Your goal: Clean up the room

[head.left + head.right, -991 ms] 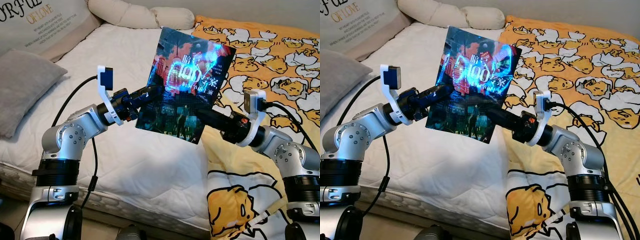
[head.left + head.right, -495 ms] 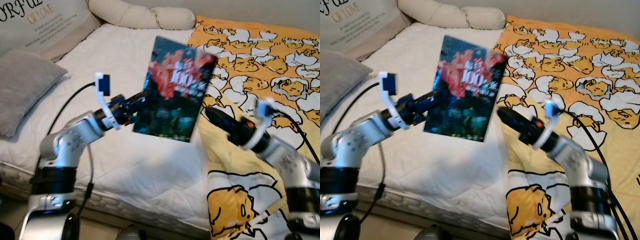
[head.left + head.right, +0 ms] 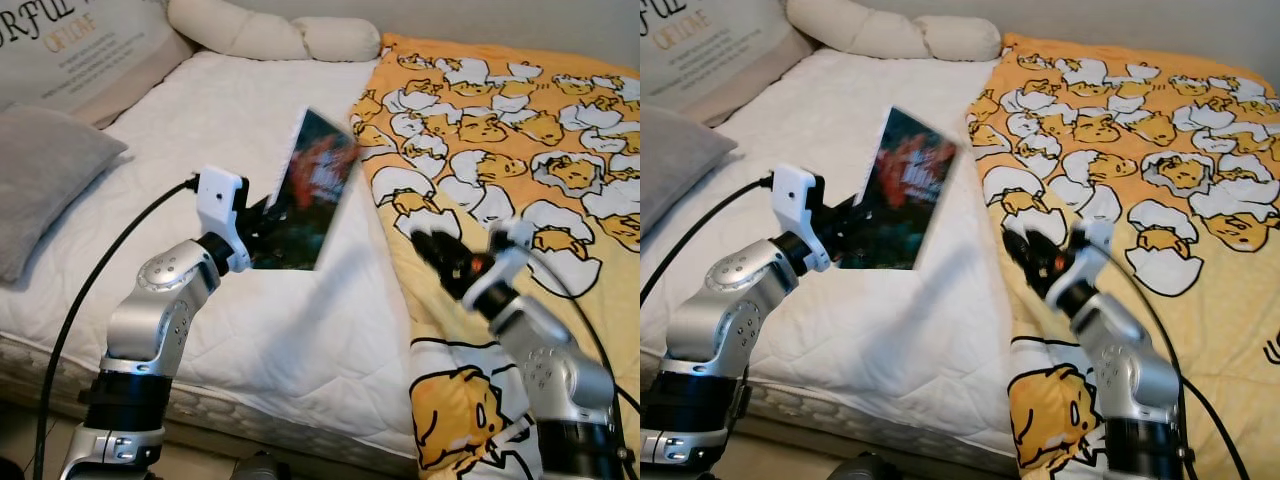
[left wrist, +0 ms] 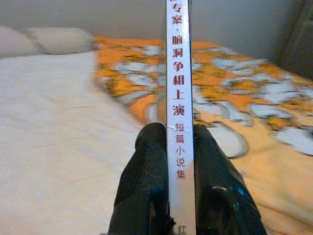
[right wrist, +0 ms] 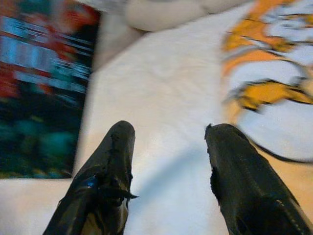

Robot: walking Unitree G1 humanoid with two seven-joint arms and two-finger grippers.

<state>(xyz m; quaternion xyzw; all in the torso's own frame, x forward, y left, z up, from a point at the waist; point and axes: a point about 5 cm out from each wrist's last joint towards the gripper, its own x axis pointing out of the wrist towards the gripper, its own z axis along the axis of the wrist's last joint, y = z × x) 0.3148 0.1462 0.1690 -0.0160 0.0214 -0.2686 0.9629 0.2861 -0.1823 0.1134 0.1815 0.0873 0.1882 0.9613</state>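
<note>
A book point(image 3: 305, 190) with a dark, red and teal cover is held upright above the white bed, turned at an angle to me. My left gripper point(image 3: 262, 218) is shut on its lower corner; in the left wrist view the white spine point(image 4: 179, 117) with printed characters sits between the two black fingers point(image 4: 144, 191). My right gripper point(image 3: 432, 250) hangs over the yellow duvet point(image 3: 520, 130), apart from the book, its fingers point(image 5: 105, 181) open with nothing between them. In the right wrist view the book cover point(image 5: 41, 93) shows blurred beside it.
White mattress point(image 3: 200, 110) spreads under the left arm. A grey pillow point(image 3: 45, 180) lies at the left, a printed cushion point(image 3: 70, 45) and cream bolsters point(image 3: 280, 35) at the head. The bed's front edge point(image 3: 260, 425) runs below both arms.
My right gripper let go of the book and pulled back toward the duvet. The left gripper turned the book from face-on to a slant and drew it lower and leftward.
</note>
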